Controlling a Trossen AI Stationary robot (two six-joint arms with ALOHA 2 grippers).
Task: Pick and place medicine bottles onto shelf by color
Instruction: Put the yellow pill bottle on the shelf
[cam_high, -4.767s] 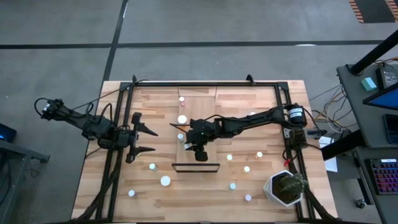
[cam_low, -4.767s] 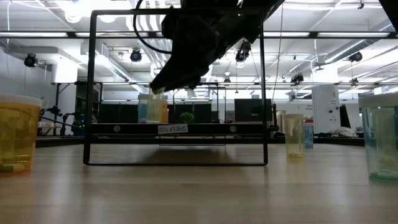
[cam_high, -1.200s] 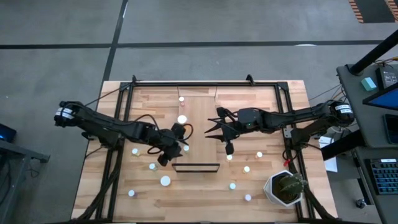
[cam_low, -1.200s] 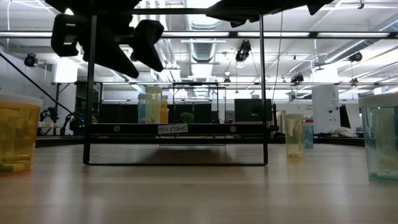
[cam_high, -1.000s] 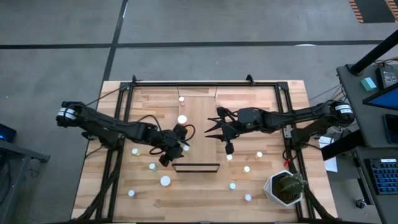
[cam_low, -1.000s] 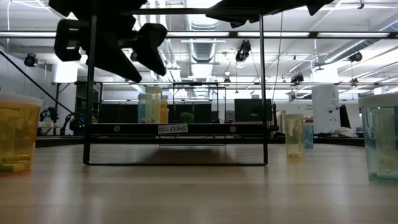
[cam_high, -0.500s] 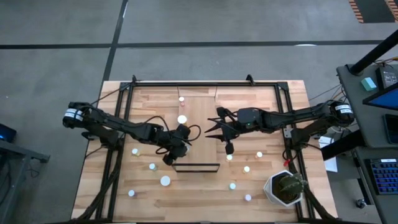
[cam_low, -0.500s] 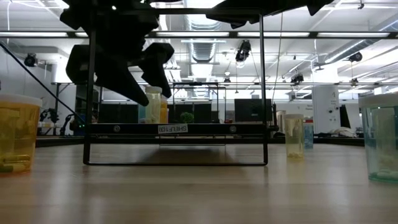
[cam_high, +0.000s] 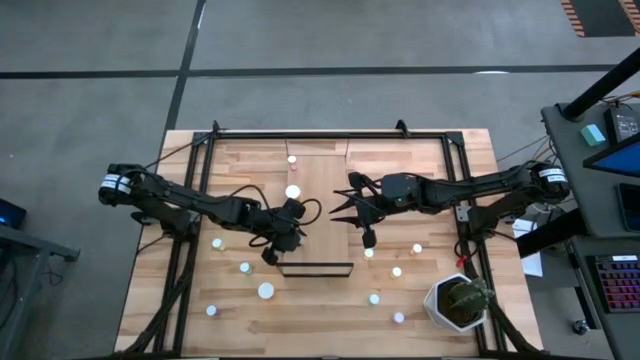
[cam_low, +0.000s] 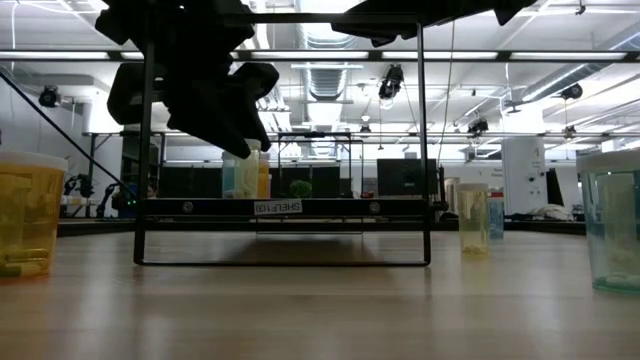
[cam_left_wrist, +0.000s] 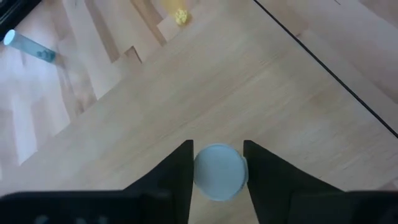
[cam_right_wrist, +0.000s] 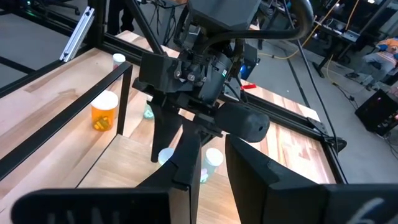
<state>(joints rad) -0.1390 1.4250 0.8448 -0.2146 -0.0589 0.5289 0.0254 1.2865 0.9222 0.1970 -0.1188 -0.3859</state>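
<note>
The shelf (cam_high: 325, 170) is a light-wood plank in the middle of the table with a dark rail (cam_high: 315, 268) at its near end. A small bottle with a white cap (cam_left_wrist: 217, 172) stands on it near its left edge, and my left gripper (cam_left_wrist: 217, 146) is shut on it. In the high view the gripper (cam_high: 290, 236) hides this bottle. The low view shows its pale body (cam_low: 246, 180) beside an orange bottle (cam_low: 263, 180). My right gripper (cam_high: 345, 213) hangs open above the shelf's right side, holding nothing. My left gripper pinches the white cap by two opposite points of its rim (cam_left_wrist: 196, 174) between its two fingers. The fingers (cam_low: 240, 130) come from above, slanting down. The bottle stands upright with its base on the shelf.
Two more white-capped bottles (cam_high: 293, 192) stand farther back on the shelf. Several bottles (cam_high: 244, 267) (cam_high: 396, 271) dot the table left and right of the rail. A potted plant (cam_high: 460, 303) stands at the near right corner. A black frame (cam_high: 330, 135) runs around the table.
My left gripper has moved a little toward the shelf and come down over the bottle. Its wide-spread fingers have then shut on the cap. The bottle has stayed in place on the shelf.
</note>
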